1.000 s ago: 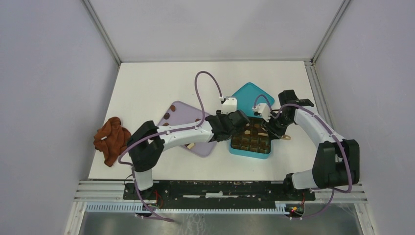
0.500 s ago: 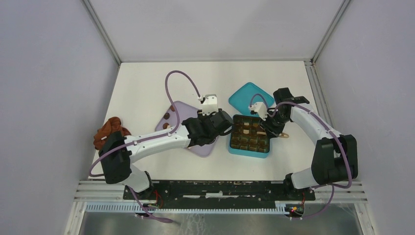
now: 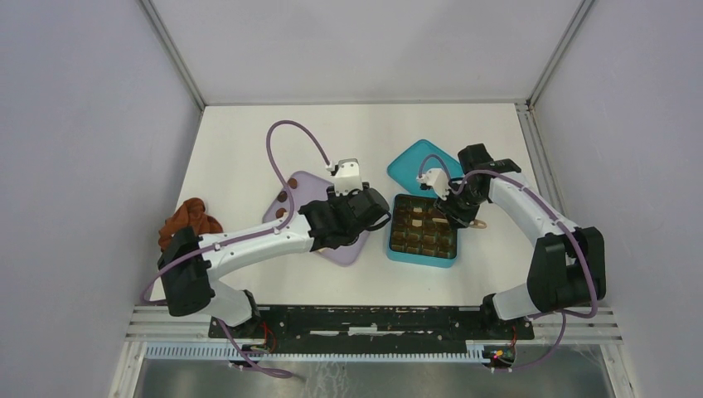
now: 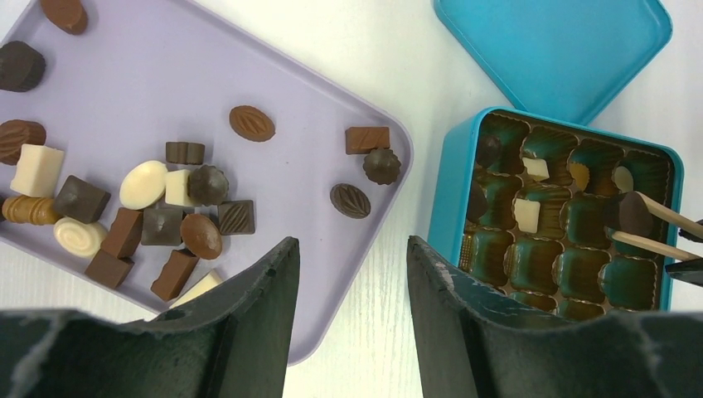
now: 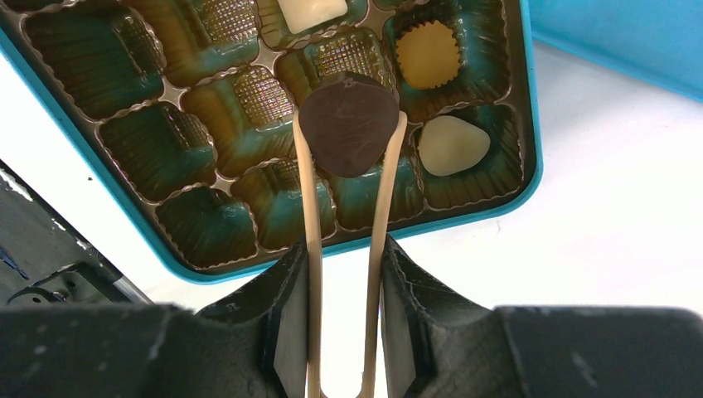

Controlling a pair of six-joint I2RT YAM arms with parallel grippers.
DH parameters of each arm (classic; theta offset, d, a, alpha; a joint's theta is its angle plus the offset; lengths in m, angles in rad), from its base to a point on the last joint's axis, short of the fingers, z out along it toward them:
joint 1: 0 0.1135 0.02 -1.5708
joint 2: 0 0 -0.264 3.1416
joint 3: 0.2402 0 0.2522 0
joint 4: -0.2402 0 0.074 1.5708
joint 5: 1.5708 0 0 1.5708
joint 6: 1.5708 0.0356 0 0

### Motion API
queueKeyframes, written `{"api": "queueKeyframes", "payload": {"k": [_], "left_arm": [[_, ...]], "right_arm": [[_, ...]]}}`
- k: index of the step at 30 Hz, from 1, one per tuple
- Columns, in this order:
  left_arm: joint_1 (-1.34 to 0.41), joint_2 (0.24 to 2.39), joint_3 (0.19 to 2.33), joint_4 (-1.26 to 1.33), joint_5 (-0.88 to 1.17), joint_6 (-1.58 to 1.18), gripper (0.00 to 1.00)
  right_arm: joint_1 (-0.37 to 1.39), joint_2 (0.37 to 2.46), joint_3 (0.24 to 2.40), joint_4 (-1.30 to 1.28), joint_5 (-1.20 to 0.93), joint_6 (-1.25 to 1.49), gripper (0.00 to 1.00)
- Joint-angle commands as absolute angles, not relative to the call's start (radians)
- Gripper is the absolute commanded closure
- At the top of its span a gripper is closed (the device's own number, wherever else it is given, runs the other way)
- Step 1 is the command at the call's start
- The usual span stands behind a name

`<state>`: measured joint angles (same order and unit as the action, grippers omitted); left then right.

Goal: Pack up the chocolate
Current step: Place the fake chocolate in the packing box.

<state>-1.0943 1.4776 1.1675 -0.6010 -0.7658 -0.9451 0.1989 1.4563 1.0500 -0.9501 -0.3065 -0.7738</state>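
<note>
Several chocolate pieces (image 4: 149,199), dark, brown and white, lie on a lilac tray (image 4: 273,75). The teal box (image 4: 443,191) stands to its right with a few pieces in its cups. My left gripper (image 4: 352,249) hangs open and empty above the tray's right edge and the strip of table beside the box (image 3: 390,240). My right gripper (image 5: 344,257) is shut on thin wooden tongs (image 5: 308,207). The tongs pinch a dark round chocolate (image 5: 348,124) above the box's right-hand cups, next to a white piece (image 5: 452,145).
The teal lid (image 3: 423,162) lies flat just behind the box. A rust-brown cloth lump (image 3: 189,222) sits at the table's left edge. The two arms stand close together over the tray (image 3: 311,186) and the box.
My left gripper has pulled back leftward from over the box to the tray's right edge. My right gripper has barely moved over the box with the tongs and dark chocolate.
</note>
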Motion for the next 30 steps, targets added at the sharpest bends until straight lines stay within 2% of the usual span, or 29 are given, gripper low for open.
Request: {"api": "queueKeyframes", "payload": {"k": [1, 6, 11, 25, 30], "left_arm": [[-1.092, 1.433, 1.154, -0.607, -0.817, -0.992, 0.43], [-1.092, 1.410, 1.142, -0.619, -0.822, -1.001, 0.43], [-1.092, 1.376, 1.127, -0.624, -0.827, -1.012, 0.41], [-1.092, 1.320, 1.123, -0.638, -0.799, -1.003, 0.41], [-1.092, 1.300, 1.115, -0.638, -0.789, -0.989, 0.41]], "right_arm": [[0.214, 1.472, 1.089, -0.947, -0.269, -0.752, 0.67], [0.230, 1.495, 1.077, -0.949, -0.246, -0.750, 0.66], [0.244, 1.499, 1.081, -0.946, -0.232, -0.744, 0.59], [0.248, 1.490, 1.088, -0.957, -0.252, -0.742, 0.52], [0.248, 1.467, 1.111, -0.961, -0.298, -0.746, 0.56]]}}
